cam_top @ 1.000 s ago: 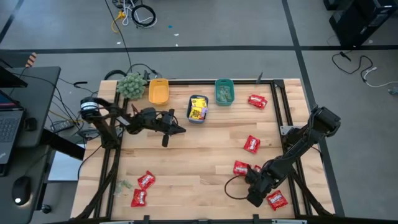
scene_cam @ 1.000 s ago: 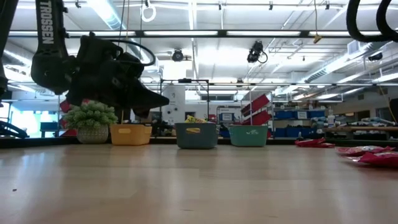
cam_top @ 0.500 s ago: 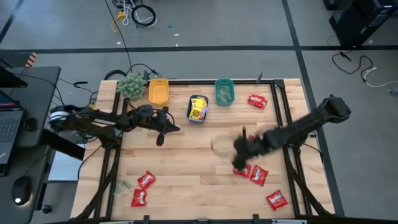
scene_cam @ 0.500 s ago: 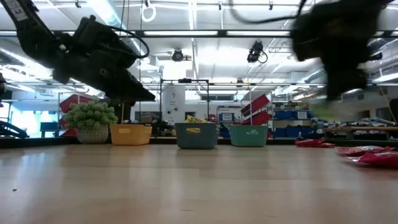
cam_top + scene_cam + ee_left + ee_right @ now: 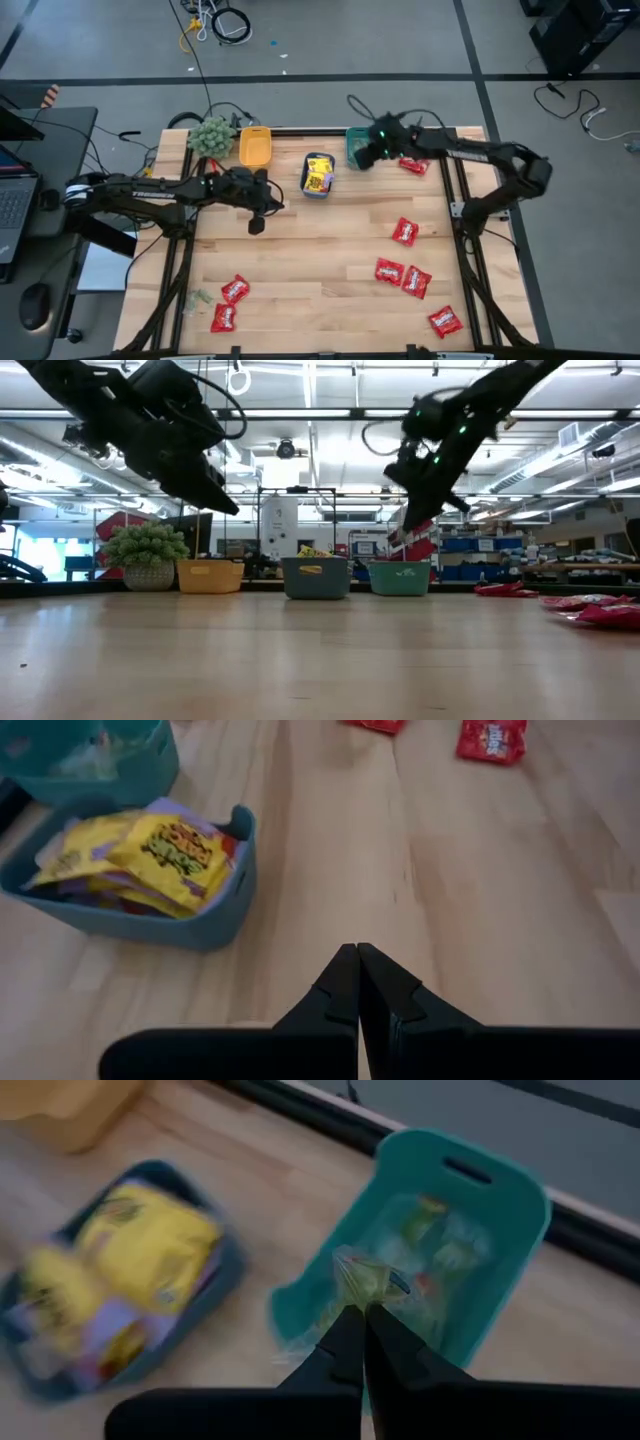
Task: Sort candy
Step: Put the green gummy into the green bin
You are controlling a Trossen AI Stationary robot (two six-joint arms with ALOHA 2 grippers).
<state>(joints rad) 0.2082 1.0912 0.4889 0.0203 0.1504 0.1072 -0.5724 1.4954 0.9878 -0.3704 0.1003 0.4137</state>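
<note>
My right gripper [image 5: 358, 1318] hangs over the teal bin [image 5: 500, 1180] at the table's far edge, shut on a small pale green candy packet [image 5: 368, 1278]. The bin holds more pale green packets. My left gripper [image 5: 357, 960] is shut on nothing, raised above the table left of the blue bin [image 5: 318, 175], which is filled with yellow candy [image 5: 160, 845]. Red candy packets [image 5: 405, 232] lie flat on the right half of the table, and more red ones [image 5: 234, 290] at the near left. My right gripper pinches the pale green packet by one end [image 5: 362, 1302] between its two fingertips, coming from above at a slant. The packet sticks out beyond the fingertips, lifted clear, over the teal bin's opening.
An orange bin [image 5: 255, 147] and a fuzzy green ball [image 5: 211, 136] stand at the far left. A red packet [image 5: 414, 163] lies right of the teal bin. A pale green packet [image 5: 200, 297] lies near the left edge. Black frame rails run along the table's sides.
My right gripper has swept from the table's near right corner across to the far edge, rising, and now hangs over the teal bin with the pale green packet. My left gripper has risen and tipped down, away from level.
</note>
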